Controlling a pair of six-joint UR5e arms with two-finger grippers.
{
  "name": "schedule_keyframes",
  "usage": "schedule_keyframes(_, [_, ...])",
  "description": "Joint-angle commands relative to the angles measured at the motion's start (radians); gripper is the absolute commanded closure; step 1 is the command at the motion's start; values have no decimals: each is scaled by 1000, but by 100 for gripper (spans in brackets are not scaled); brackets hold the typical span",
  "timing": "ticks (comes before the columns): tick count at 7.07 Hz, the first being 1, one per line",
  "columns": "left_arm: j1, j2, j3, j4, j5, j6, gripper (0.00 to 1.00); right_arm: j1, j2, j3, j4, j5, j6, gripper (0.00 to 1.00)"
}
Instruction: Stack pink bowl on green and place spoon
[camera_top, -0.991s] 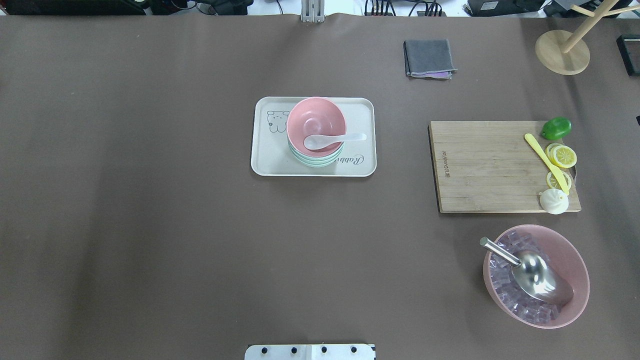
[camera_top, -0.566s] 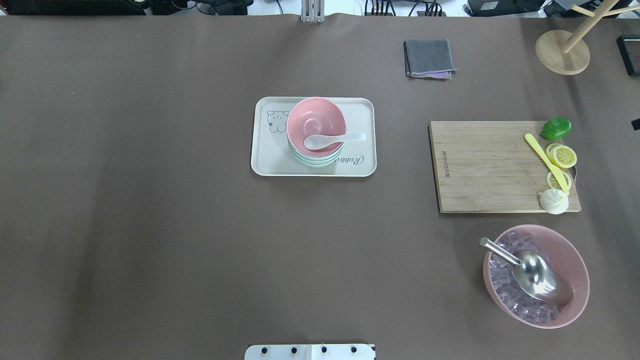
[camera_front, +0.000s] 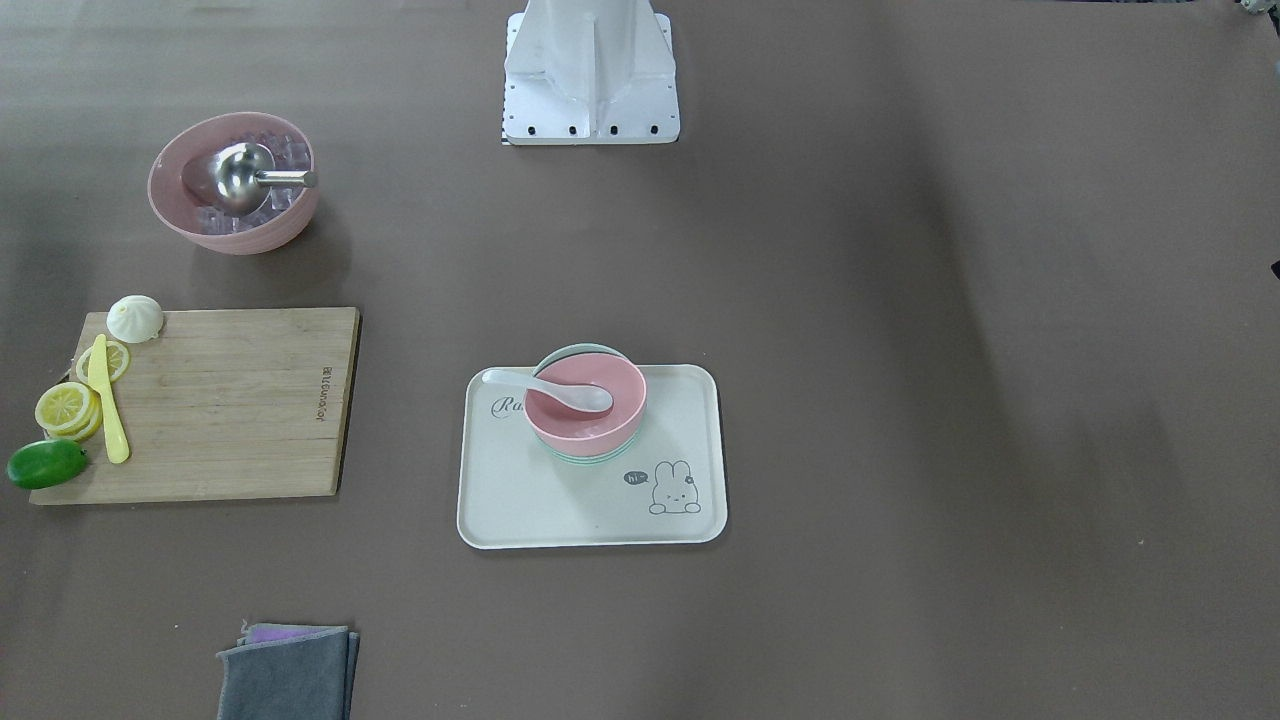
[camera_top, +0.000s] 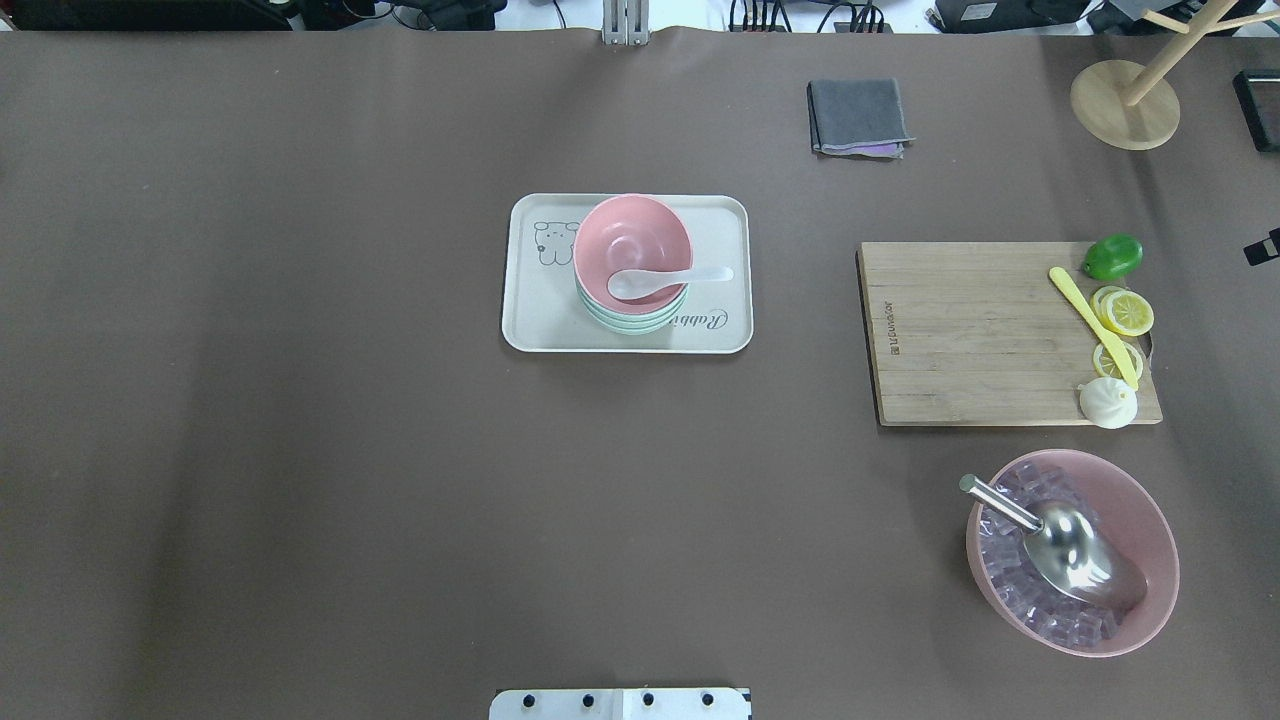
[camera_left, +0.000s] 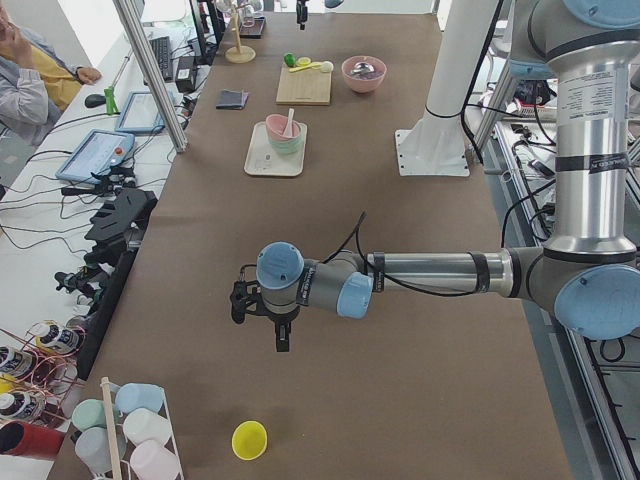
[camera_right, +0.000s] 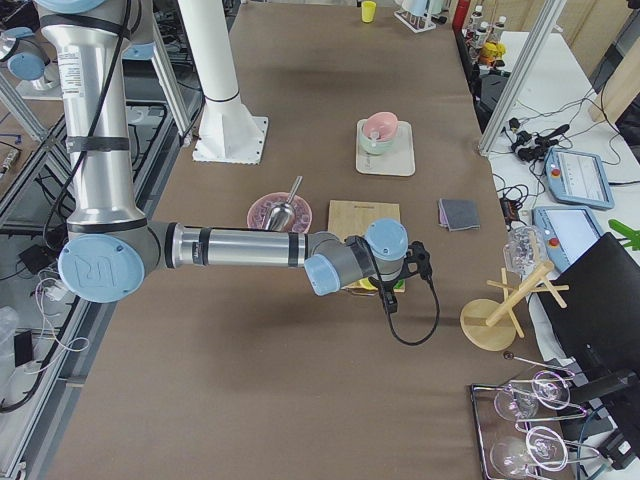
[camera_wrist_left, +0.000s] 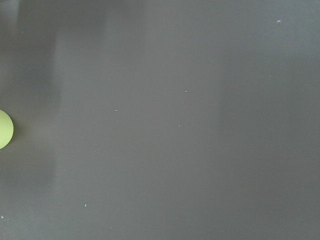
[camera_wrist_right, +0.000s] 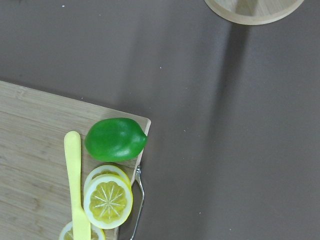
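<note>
Centrally, one cream tray (camera_top: 720, 215) with a rabbit print lies flat on the brown counter (camera_top: 300, 450)
- Green bowl (camera_top: 630, 322): upright on the tray.
- Pink bowl (camera_top: 632, 240): nested upright inside the green bowl.
- Spoon (camera_top: 660, 282): white, its scoop lies in the pink bowl and its handle rests over the rim, pointing to the robot's right.
- Cutting board (camera_top: 980, 330): to the tray's right, well apart. At its right end are a lime (camera_top: 1112, 256), lemon slices (camera_top: 1125, 312), a yellow knife (camera_top: 1090, 325) and a white bun (camera_top: 1107, 402).
- Ice-cube bowl (camera_top: 1150, 520): near the board, with a metal scoop (camera_top: 1075, 550) inside.
- Grey cloth (camera_top: 858, 115): folded, at the counter's far edge.
- Left tool (camera_left: 240, 300): hangs over bare counter, well apart from the tray and near a yellow cup (camera_left: 249, 440). Whether its fingers are apart or together, I cannot tell.
- Right tool (camera_right: 418, 258): above the board's lime corner, and its finger state likewise cannot be told
</note>
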Motion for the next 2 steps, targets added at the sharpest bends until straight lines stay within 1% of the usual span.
schedule_keyframes(1, [0, 1, 11, 1, -1, 0, 2, 24, 0, 1, -5, -13, 1, 0])
schedule_keyframes(2, [0, 1, 12, 1, -4, 0, 2, 22, 16, 1, -39, -33, 2, 0])
